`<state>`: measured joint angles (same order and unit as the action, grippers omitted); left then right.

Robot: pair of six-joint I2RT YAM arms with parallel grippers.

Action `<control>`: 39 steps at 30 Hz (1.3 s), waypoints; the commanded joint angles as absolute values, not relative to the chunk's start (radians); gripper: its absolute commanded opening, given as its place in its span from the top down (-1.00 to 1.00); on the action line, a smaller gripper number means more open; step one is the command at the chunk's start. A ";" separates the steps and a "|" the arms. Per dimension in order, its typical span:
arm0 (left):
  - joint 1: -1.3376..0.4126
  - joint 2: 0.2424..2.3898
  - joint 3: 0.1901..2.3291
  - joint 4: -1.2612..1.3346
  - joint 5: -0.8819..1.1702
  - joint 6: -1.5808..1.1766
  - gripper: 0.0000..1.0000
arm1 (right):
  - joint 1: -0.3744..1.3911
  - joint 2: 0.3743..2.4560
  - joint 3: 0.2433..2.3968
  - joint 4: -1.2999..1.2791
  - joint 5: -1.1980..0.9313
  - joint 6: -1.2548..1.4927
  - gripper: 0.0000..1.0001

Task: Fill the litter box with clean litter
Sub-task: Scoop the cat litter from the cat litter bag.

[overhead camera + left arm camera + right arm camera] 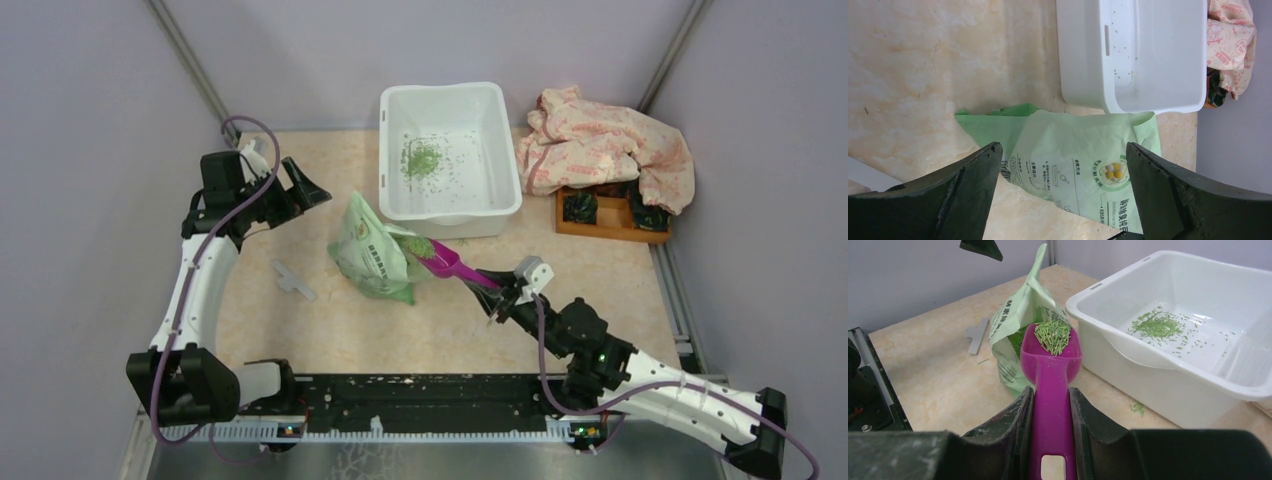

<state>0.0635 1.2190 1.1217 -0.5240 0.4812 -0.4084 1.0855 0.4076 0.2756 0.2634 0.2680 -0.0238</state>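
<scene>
Right end effector (1050,392) clamped on magenta plastic scoop (1052,365) (heaped with green litter granules (1053,335)) near white rectangular plastic litter box (1148,385); left end effector (1063,147) apart, facing green printed bag (1088,135).

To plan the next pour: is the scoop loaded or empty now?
Loaded. The right wrist view shows green litter heaped in the bowl of the scoop, at the mouth of the bag.

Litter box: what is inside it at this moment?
The litter box holds a small pile of clean litter with scattered granules around it. Only the floor under that pile is hidden.
</scene>
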 commanded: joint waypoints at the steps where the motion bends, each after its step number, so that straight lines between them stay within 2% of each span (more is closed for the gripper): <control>1: 0.068 1.224 1.166 -0.525 0.494 -0.409 -0.97 | 1.103 0.378 0.270 0.269 0.246 -0.008 1.00; 29: 0.066 1.214 1.174 -0.535 0.492 -0.418 -0.97 | 1.146 0.203 0.268 0.152 0.290 0.052 1.00; 39: 0.059 1.214 1.173 -0.526 0.496 -0.425 -0.97 | 1.146 0.222 0.299 0.161 0.258 0.035 1.00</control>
